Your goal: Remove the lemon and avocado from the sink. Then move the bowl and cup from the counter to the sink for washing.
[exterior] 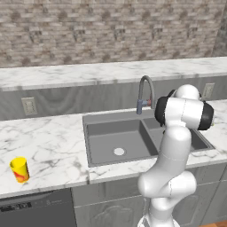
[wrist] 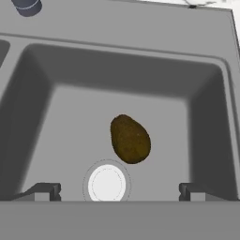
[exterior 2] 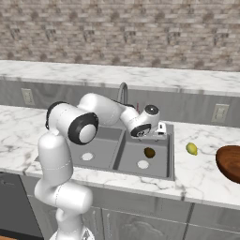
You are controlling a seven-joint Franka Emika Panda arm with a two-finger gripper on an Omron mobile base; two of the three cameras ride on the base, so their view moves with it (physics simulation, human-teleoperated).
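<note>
1. Gripper (wrist: 119, 191) hangs above the right basin of the sink (exterior 2: 164, 174), pointed down into it. In the hand view both finger tips (wrist: 47, 191) stand far apart at the bottom edge with nothing between them: jaws spread wide, holding nothing.
2. Avocado (wrist: 130, 139) lies on the floor of the right basin, dark brownish-green, just beside the white round drain (wrist: 107, 183) and on its far side in the hand view. In the right base view the avocado (exterior 2: 149, 152) sits below the hand, apart from the fingers.
3. Lemon (exterior 2: 191, 149) rests on the marble counter (exterior 2: 197, 178) to the right of the sink, outside the basin, between the sink rim and the bowl.
4. Bowl (exterior 2: 230, 161), reddish-brown, sits on the counter at the right edge of the right base view, partly cut off by the frame, near the lemon but not touching it.
5. Cup (exterior: 19, 170), yellow with a red-orange patch low on its side, stands upright on the counter well to the left of the sink, near the front edge.
6. Left basin holds just its white drain (exterior: 119, 151). The curved faucet (exterior: 145, 93) rises behind the divider between the basins.
</note>
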